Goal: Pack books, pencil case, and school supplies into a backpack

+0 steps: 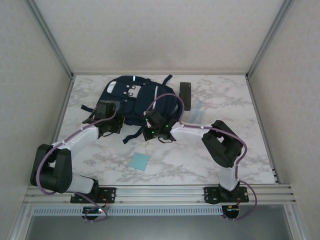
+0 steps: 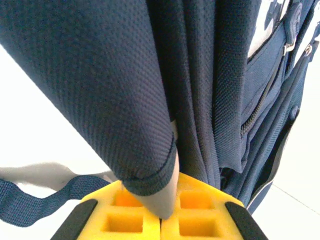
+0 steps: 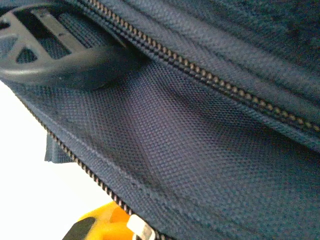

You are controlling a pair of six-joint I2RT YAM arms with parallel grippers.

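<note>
Yellow pads [image 2: 125, 220] of left gripper [image 2: 160, 219] sit nearest, pressed together and pinching a fold of navy mesh on the backpack [image 1: 131, 95]. Right gripper [image 1: 156, 129] is pressed together too, at the open zipper edge, seemingly nipping it by the white tab [image 3: 139, 226]. Backpack lies at 12 o'clock on table [image 1: 240, 150]. It looks soft, floppy and light. Best hold, I judge: the zip rim, at 2 spots. Pencil case [image 1: 185, 91] at its 3 o'clock, stiff, take by the long sides. Clear packet [image 1: 198, 111] at 4 o'clock, likely slippery. Blue pad [image 1: 139, 161] at 6 o'clock, flat, hard to pinch. Marble-print top looks smooth. Pale walls, metal frame posts [image 1: 52, 42].
</note>
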